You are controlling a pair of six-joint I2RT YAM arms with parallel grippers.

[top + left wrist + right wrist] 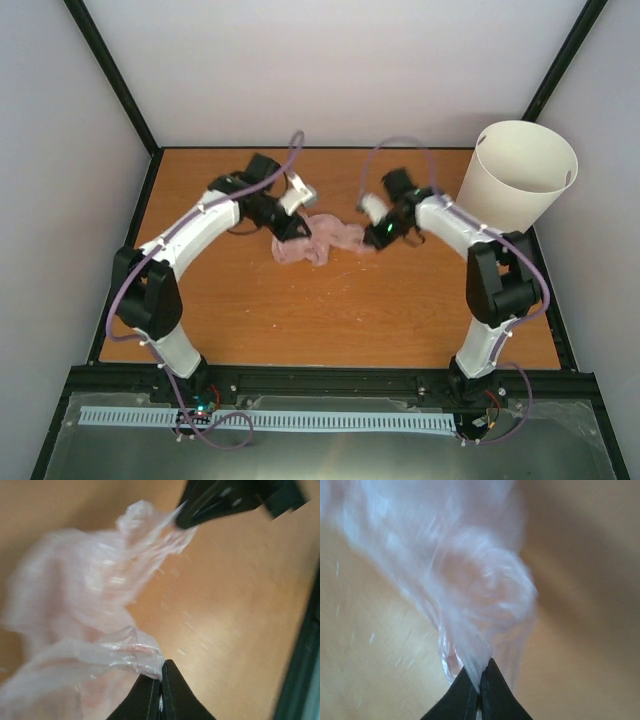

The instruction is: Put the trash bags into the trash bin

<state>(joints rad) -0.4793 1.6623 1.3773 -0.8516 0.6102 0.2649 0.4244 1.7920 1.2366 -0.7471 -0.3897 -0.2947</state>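
The pale pink trash bag (318, 240) hangs crumpled between my two grippers, low over the middle of the wooden table. My left gripper (291, 228) is shut on the bag's left edge; in the left wrist view the film (90, 605) is pinched between the black fingertips (161, 672). My right gripper (377, 237) is shut on the bag's right end; in the right wrist view the bag (465, 585) is gathered into the closed tips (481, 680). The white trash bin (520, 180) stands upright at the back right, apart from the bag.
The wooden table (330, 320) has black frame rails at its edges. White walls enclose the back and sides. The right gripper's black fingers (220, 502) show at the top of the left wrist view.
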